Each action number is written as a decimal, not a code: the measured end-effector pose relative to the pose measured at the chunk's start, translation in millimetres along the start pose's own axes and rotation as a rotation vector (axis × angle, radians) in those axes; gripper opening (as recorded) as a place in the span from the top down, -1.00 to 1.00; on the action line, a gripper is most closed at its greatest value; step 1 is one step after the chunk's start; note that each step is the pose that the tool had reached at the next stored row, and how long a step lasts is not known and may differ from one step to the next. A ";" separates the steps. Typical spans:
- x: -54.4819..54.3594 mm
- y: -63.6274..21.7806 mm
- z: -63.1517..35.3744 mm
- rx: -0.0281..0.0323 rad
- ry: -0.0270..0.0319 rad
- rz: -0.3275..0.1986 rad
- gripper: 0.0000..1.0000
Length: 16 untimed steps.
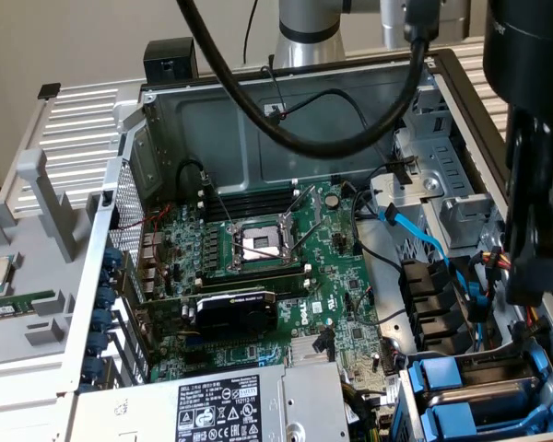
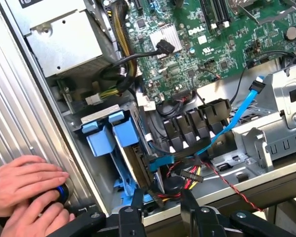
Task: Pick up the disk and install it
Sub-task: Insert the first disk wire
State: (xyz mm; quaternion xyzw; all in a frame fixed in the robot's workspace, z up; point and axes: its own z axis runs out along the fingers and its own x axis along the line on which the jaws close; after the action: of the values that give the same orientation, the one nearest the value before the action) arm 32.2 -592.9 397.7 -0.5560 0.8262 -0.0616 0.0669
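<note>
While the gripper (image 2: 162, 193) hangs spread and empty, the disk (image 2: 136, 158) stands edge-on at its 7 o'clock, exterior view.

Ribbed metal table (image 1: 83, 109) carries open computer case (image 1: 194, 129), grey holder (image 1: 46, 203).

setting: a robotics lab workbench for computer assembly. indicators: an opened desktop computer chassis (image 1: 180, 120) lies on a ribbed metal work surface (image 1: 83, 110), with motherboard (image 1: 350, 267) and power supply (image 1: 212, 405) exposed. a robot arm base (image 1: 306, 32) stands behind the chassis. a person's hands (image 2: 24, 185) lie on the ribbed surface beside it.
</note>
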 end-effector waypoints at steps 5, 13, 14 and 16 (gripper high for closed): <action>15.7 -6.3 0.6 -0.0155 -0.0367 0.007 0.14; 21.1 -8.4 0.8 -0.0232 -0.0553 -0.082 0.14; 21.1 -8.4 0.8 -0.0243 -0.0582 -0.099 0.14; 21.1 -8.4 0.9 -0.0266 -0.0643 -0.135 0.14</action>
State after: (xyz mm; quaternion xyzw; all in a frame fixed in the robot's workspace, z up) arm 32.2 -615.6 397.5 -0.6130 0.7850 -0.0371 0.0817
